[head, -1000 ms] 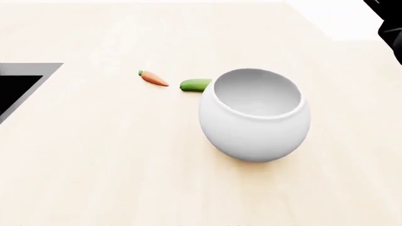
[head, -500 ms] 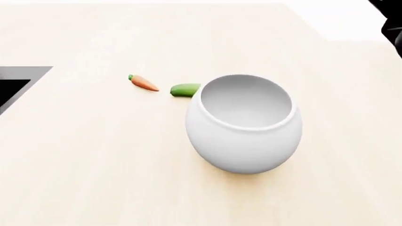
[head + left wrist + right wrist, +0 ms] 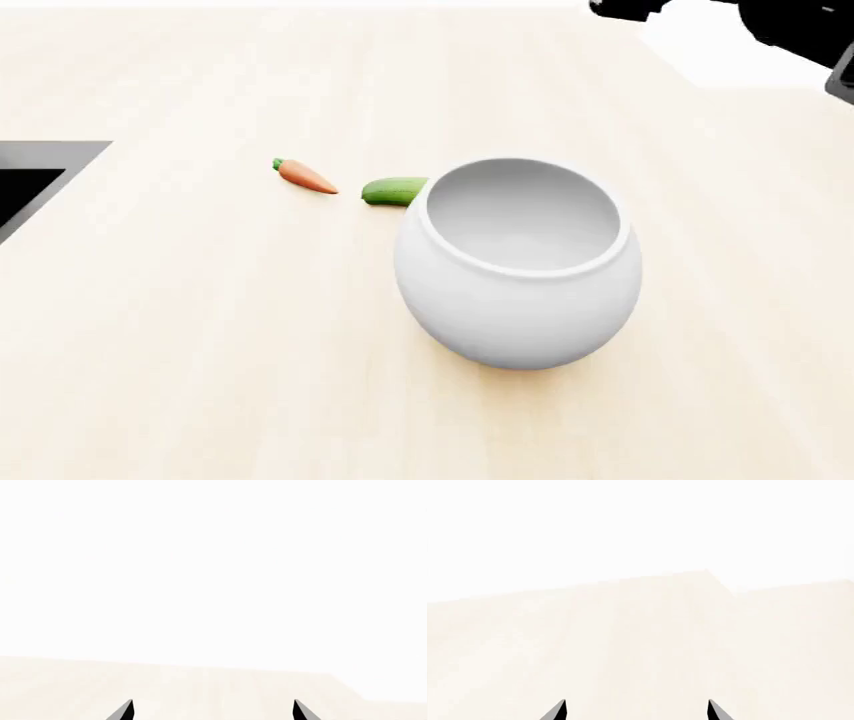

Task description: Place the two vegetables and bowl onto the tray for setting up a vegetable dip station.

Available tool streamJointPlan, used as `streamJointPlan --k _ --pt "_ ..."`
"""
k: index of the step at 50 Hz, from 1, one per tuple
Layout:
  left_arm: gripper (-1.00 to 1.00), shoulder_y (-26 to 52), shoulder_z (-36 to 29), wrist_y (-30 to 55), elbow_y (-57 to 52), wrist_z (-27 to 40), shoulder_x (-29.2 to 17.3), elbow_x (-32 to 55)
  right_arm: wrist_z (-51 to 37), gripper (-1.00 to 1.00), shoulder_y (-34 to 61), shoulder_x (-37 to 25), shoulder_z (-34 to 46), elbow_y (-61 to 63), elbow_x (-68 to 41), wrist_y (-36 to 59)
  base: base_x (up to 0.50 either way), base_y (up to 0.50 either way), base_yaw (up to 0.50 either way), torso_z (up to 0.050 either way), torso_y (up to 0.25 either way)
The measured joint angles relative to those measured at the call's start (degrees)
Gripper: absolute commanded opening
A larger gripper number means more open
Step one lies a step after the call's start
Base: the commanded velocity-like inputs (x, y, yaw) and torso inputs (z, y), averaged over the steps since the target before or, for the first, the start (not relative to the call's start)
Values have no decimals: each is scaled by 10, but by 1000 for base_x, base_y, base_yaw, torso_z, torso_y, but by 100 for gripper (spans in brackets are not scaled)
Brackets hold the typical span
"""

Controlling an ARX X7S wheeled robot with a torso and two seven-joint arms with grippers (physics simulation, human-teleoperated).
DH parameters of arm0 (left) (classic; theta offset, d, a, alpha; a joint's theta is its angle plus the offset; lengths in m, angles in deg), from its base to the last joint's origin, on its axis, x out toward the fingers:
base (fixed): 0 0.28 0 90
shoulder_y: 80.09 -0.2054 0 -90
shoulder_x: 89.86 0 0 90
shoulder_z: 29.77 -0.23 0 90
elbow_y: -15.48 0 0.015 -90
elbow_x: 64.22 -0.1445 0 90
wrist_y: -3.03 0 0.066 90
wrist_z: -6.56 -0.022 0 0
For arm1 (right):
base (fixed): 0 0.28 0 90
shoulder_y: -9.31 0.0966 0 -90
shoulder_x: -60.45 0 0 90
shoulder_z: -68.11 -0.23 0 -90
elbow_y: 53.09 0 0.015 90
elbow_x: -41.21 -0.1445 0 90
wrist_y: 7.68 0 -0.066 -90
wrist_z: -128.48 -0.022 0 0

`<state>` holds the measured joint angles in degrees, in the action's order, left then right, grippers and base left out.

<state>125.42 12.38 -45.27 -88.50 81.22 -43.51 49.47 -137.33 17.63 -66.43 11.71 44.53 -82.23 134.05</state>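
While the pale wooden desk (image 3: 200, 350) fills the head view, the white bowl (image 3: 518, 265) stands upright near its middle. Just beyond the bowl's far left side lies the cucumber (image 3: 392, 190), then the smaller carrot (image 3: 306, 176) beside it. Left hand (image 3: 212, 711) and right hand (image 3: 636, 711) are both spread, grasping nothing.

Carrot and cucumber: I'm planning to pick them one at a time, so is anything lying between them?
No. In the head view only bare wooden tabletop separates the carrot from the cucumber; they lie apart, not touching.
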Motion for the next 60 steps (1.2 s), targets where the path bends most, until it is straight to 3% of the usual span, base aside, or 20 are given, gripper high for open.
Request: streamJointPlan --k 7,17,33,60 --pt "100 -2 0 0 -1 0 1 0 -18 100 4 -23 32 18 -57 -75 0 0 0 0 0" --pt "100 -4 -1 0 2 -1 1 -2 -23 100 48 -71 147 39 -147 -169 0 0 0 0 0" --pt "100 -4 -1 1 4 1 0 -2 -16 100 87 -97 246 28 -261 -179 0 0 0 0 0" --pt "100 -10 -4 0 0 2 2 -4 48 100 43 -93 318 -46 -284 -159 0 0 0 0 0"
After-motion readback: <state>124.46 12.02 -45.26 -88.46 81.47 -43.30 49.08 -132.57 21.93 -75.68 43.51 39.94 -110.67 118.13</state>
